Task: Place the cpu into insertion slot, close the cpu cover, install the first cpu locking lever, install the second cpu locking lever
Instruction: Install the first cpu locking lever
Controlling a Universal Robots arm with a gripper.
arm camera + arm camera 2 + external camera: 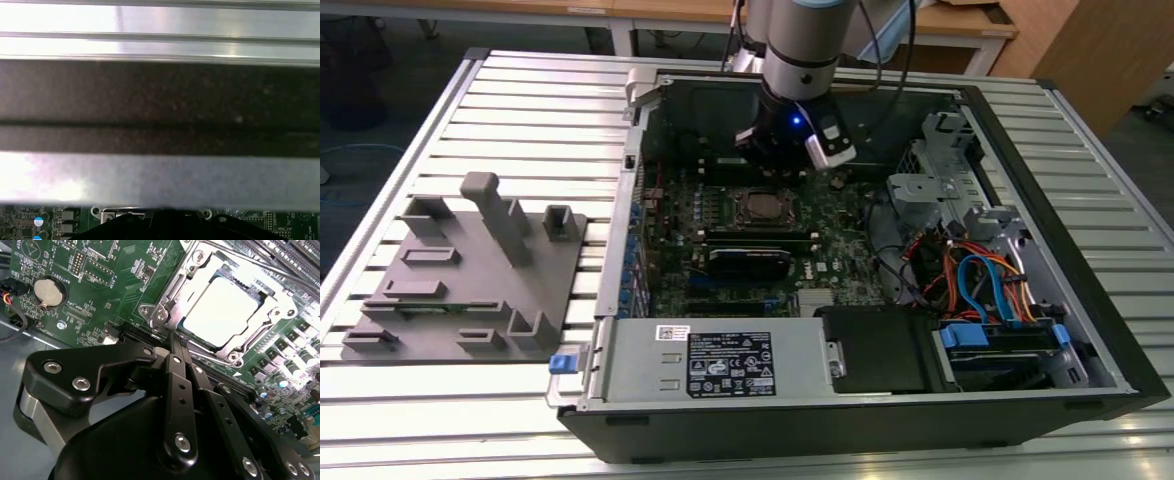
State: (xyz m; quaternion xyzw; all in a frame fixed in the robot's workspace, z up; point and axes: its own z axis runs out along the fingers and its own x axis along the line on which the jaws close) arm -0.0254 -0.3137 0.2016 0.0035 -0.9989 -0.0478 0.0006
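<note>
While the gripper (176, 340) hangs closed near the cpu (225, 310), computer case (854, 432) on slatted table (520, 90), wooden desks (961, 22) behind.

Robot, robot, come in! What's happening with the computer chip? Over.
Gripper shut, empty, tips close beside the cpu cover. Cpu seated in insertion slot, cover down over it. Nothing in the way.

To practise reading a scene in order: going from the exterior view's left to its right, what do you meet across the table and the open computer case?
grey plastic fixture → blue tab → cpu → silver drive cage → blue and orange cables
</note>
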